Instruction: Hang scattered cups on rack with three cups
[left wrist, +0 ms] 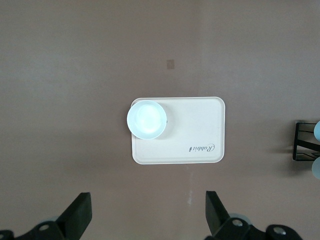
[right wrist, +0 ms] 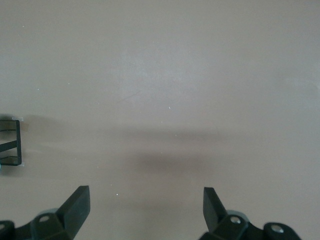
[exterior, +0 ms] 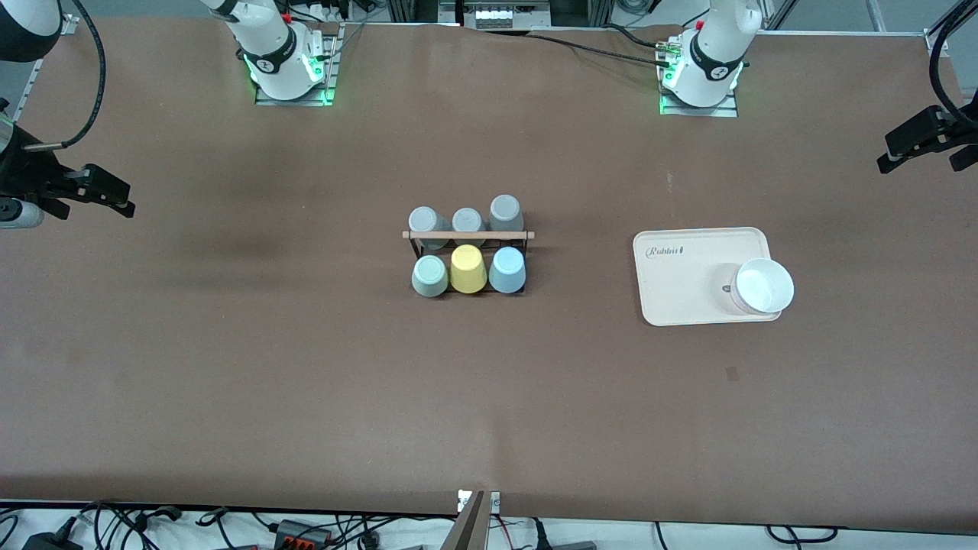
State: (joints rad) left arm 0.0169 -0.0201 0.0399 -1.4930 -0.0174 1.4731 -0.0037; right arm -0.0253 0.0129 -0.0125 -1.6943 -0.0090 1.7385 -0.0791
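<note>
The rack [exterior: 467, 235], black wire with a wooden rod on top, stands mid-table. Upside down on its pegs, in the row nearer the front camera, sit the mint green cup [exterior: 429, 276] at the right arm's end, a yellow cup [exterior: 467, 269], and the light blue cup [exterior: 507, 270] at the left arm's end. Three grey cups [exterior: 467, 220] fill the other row. My left gripper [exterior: 921, 153] [left wrist: 148, 210] hangs open and empty over bare table at its end. My right gripper [exterior: 92, 202] [right wrist: 146, 205] is open and empty over its own end. An edge of the rack [left wrist: 302, 141] [right wrist: 12, 142] shows in both wrist views.
A cream tray [exterior: 688, 290] [left wrist: 195, 130] lies toward the left arm's end of the table. A white bowl [exterior: 762, 286] [left wrist: 146, 119] sits on its corner. Cables run along the table's edge nearest the front camera.
</note>
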